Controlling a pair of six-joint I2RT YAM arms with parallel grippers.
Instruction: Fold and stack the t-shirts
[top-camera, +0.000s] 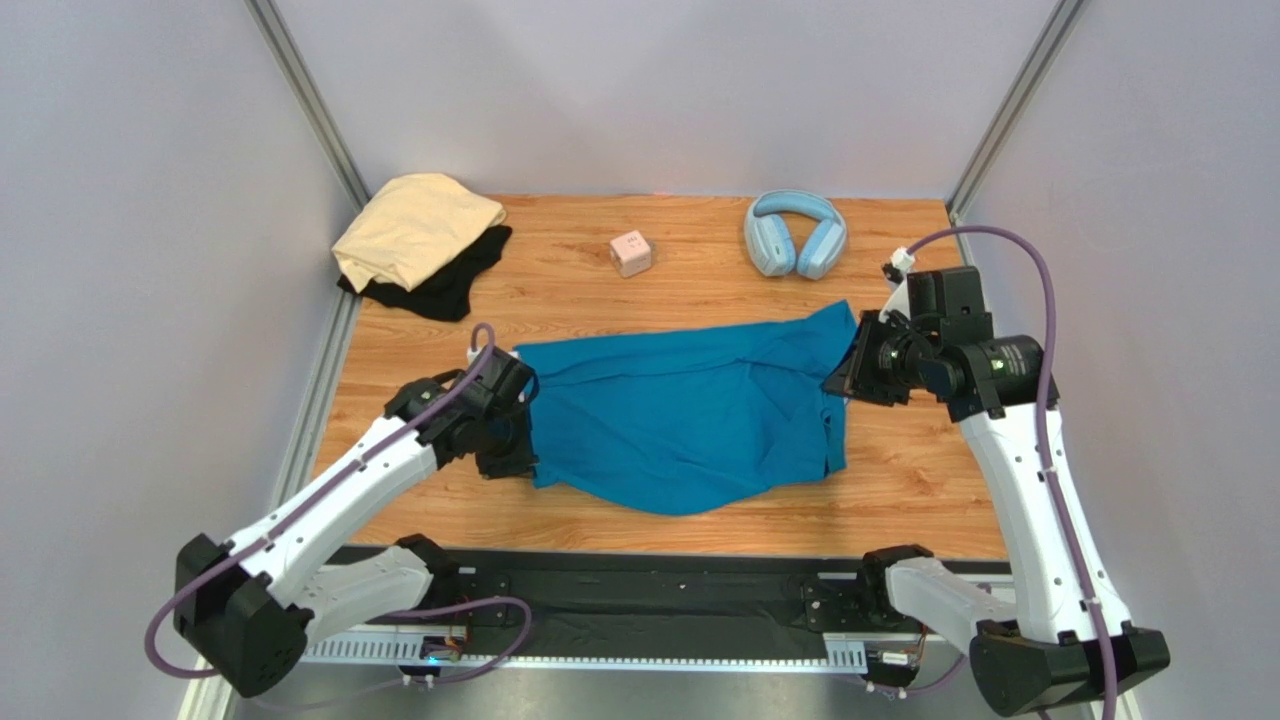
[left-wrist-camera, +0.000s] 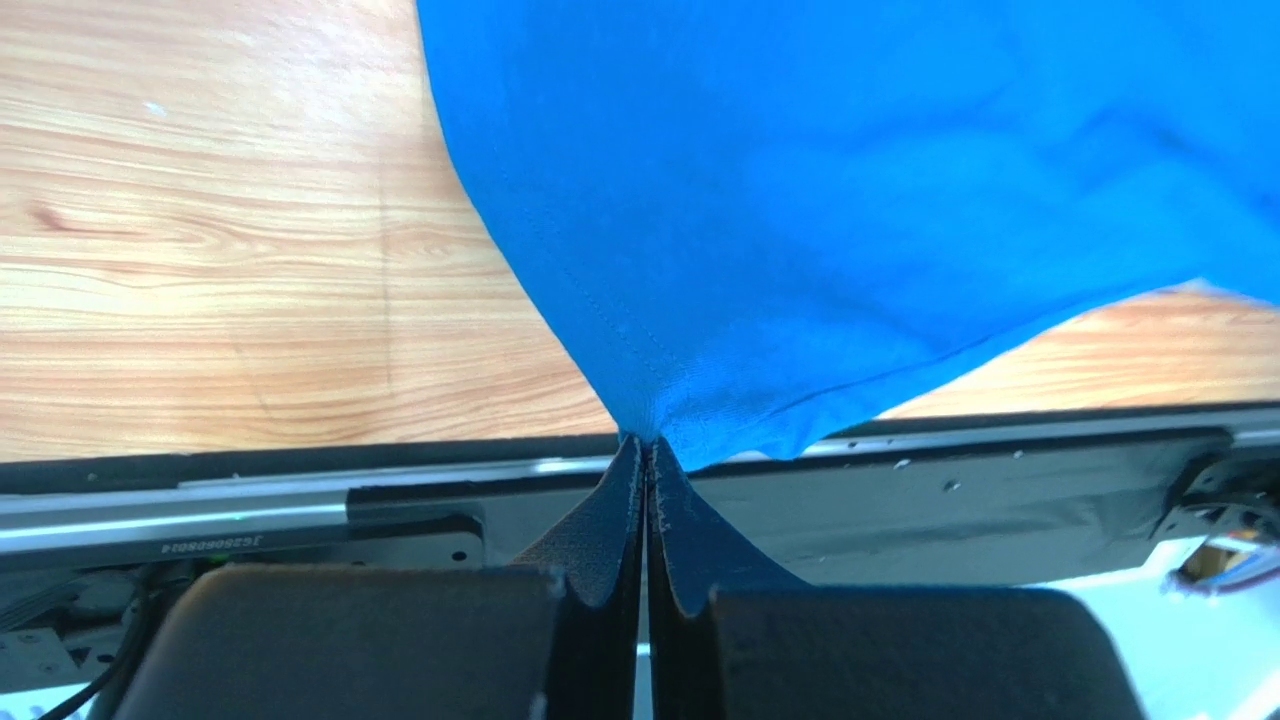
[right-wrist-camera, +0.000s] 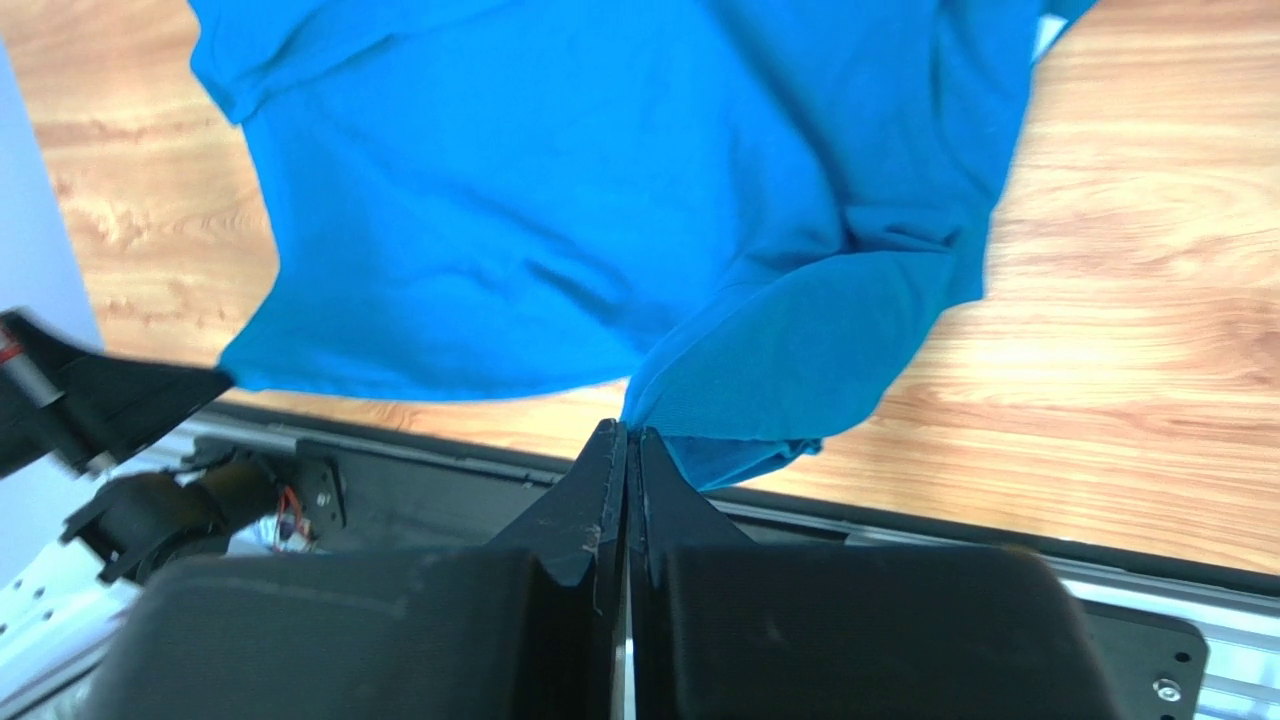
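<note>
The teal-blue short-sleeved cloth t-shirt (top-camera: 684, 420) lay stretched across the middle of the wooden table (top-camera: 932, 488), its left end at my left claw (top-camera: 508, 425) and its right end at my right claw (top-camera: 846, 375). I had both claws pinched fully together on the cloth. The left gripped a hemmed corner and the right a bunched fold, and in each wrist view only thin fabric sat between the tips. I judged that I held it at two opposite ends so the body would pull out wide and smooth, ready for a first fold. The right half showed loose creases, so it was not flat yet. Whether the middle rested on the wood or hung just above it, I could not tell. In the far left corner the pale tan cloth shirt (top-camera: 413, 225) sat crumpled on top of the black cloth shirt (top-camera: 451, 288). Both were well apart from my work and neither was neatly folded, so most of the task looked undone. Near the far edge, a small pink cube (top-camera: 631, 252) and light-blue padded headphones (top-camera: 795, 234) stood apart from the blue cloth.
</note>
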